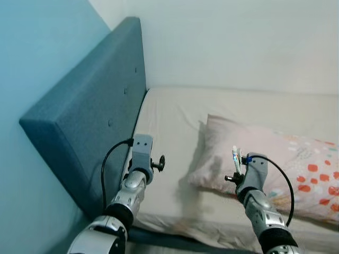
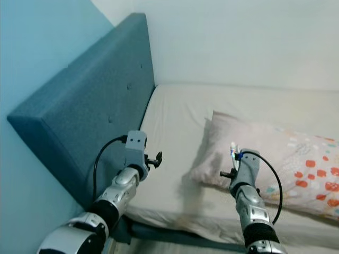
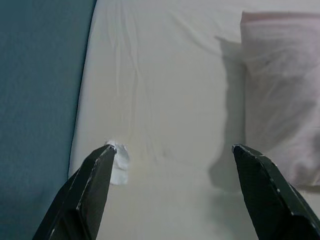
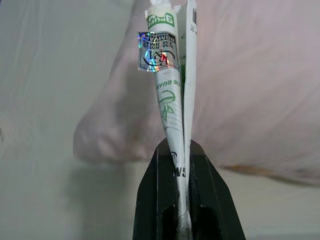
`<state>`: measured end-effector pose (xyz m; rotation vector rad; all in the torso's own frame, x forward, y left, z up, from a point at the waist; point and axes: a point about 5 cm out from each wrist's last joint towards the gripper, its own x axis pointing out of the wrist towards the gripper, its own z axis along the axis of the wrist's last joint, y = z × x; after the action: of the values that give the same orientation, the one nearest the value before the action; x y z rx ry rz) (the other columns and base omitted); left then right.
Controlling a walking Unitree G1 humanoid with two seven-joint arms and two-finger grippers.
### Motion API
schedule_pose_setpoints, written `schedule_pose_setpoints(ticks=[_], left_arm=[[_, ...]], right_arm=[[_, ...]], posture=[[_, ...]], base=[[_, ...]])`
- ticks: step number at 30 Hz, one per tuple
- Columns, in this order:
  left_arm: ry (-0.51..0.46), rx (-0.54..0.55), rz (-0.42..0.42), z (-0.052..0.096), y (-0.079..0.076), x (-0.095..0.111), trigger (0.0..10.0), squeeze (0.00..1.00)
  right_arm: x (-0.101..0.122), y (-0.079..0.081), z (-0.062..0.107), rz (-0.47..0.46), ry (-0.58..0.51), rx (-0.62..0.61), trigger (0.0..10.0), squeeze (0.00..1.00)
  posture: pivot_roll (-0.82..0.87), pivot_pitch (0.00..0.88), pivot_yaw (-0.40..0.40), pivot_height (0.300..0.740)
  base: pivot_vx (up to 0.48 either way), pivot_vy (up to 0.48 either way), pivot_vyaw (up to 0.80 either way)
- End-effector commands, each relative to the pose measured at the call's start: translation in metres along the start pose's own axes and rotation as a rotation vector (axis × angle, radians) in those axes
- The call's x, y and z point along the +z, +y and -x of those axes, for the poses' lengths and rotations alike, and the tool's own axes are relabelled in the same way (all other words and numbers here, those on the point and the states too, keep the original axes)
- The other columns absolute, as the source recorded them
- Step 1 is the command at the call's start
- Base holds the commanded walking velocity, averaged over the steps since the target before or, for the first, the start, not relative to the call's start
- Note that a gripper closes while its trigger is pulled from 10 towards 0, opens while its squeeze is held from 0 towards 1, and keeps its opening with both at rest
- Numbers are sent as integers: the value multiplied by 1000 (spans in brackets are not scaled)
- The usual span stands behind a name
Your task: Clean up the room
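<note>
Right gripper (image 4: 181, 150) clamped tight on a wrapper (image 4: 172, 75), held up over pillow (image 1: 275, 164) edge; not binned yet. Left gripper (image 3: 175, 165) wide apart, nothing in it, above bed (image 1: 175, 121). One paper scrap (image 3: 119, 162) left on sheet nr headboard (image 1: 90, 116).

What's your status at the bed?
Right hand shut on folded paper wrapper. Left hand open over sheet. Pillow ahead.
</note>
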<state>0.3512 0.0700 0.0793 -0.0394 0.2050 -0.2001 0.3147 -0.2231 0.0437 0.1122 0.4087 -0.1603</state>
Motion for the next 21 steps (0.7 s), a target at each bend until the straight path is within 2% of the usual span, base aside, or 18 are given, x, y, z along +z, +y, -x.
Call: schedule_pose_setpoints(ticks=[1,8,12,16,21], left_arm=[[49,11,-16,0,-3,-7,10000,0],[50,26,-26,-3,-7,0,10000,0],[15,9,-45,-10,-14,16,10000,0],[1,0,-50,-11,-16,21,10000,0],[-43,-24,-69,-16,-21,38,10000,0]], right_arm=[[-7,2,2,1,25,3,10000,0],[-7,10,6,-4,13,30,10000,0],[-5,14,12,-19,-19,49,10000,0],[-4,14,14,-27,-33,50,10000,0],[-2,16,19,-46,-63,53,10000,0]], posture=[[-132,92,50,620],[-140,114,61,600],[-146,146,76,580],[-145,160,85,575],[-144,191,102,565]], base=[[0,0,0],[0,0,0],[0,0,0],[0,0,0],[0,0,0]])
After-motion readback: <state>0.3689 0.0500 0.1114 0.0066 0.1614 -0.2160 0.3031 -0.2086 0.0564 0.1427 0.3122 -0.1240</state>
